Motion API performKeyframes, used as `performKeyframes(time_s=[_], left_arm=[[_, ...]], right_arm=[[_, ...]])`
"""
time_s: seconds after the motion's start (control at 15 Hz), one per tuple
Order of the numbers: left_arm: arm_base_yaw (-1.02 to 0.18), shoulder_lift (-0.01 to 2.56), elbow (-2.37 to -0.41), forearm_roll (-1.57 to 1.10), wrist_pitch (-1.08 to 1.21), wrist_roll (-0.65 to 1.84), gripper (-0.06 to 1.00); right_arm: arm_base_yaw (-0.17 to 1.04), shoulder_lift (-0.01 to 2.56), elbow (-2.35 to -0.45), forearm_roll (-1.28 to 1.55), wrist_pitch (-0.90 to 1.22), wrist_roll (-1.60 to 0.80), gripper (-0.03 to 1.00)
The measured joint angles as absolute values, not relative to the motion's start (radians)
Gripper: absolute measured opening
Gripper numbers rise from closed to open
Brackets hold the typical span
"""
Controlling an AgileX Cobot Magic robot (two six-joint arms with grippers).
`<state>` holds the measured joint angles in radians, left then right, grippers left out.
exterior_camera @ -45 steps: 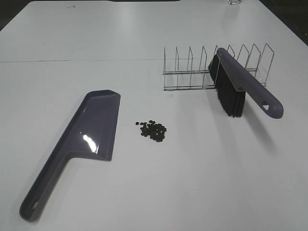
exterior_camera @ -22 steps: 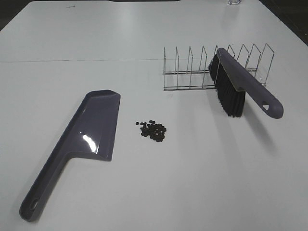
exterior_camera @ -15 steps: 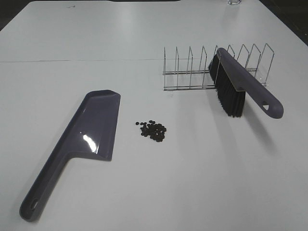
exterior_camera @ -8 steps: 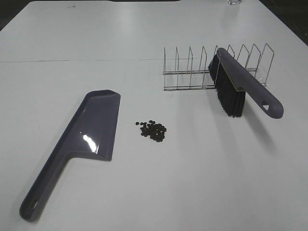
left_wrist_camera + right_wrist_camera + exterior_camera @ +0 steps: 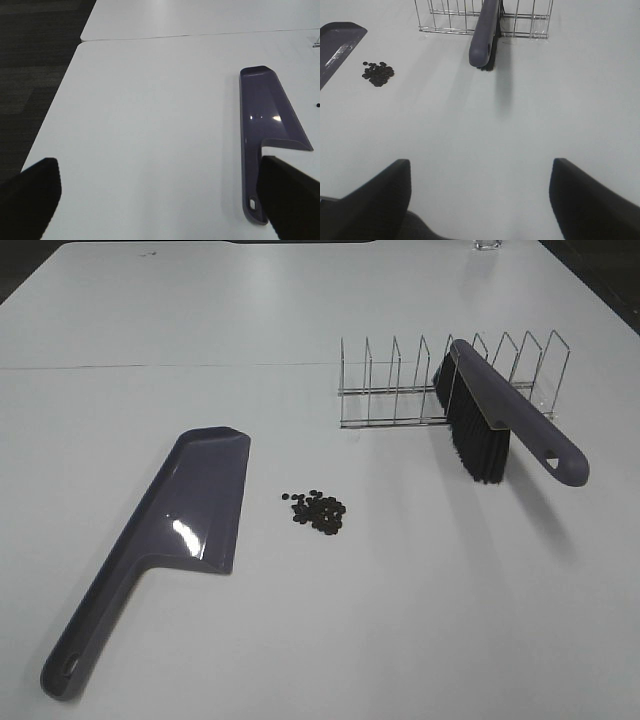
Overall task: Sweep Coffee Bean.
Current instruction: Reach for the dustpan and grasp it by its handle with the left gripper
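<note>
A small heap of dark coffee beans [image 5: 320, 511] lies on the white table, just right of the purple dustpan [image 5: 190, 510]; it also shows in the right wrist view [image 5: 378, 73]. The purple brush [image 5: 500, 420] with black bristles leans in the wire rack [image 5: 400, 390], handle pointing toward the front right. The dustpan [image 5: 265, 115] lies flat ahead of my left gripper [image 5: 160, 200], whose fingers stand wide apart and empty. My right gripper [image 5: 480, 200] is open and empty, well short of the brush handle [image 5: 485, 35]. Neither gripper shows in the exterior view.
The wire rack [image 5: 520, 20] stands at the back right, holding the brush. The table's left edge [image 5: 55, 105] drops to dark floor. A seam [image 5: 160, 366] runs across the table behind the dustpan.
</note>
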<state>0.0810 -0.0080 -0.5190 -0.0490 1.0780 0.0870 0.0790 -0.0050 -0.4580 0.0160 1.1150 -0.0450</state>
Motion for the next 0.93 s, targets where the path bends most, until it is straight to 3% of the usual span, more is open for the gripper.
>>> performKeyframes(time_s=[0.93], left_arm=[[0.081,0.003,-0.519,-0.048,1.078,0.089,0.99]], right_arm=[[0.079,-0.005,-0.458,0.016,1.115,-0.045,0.68]])
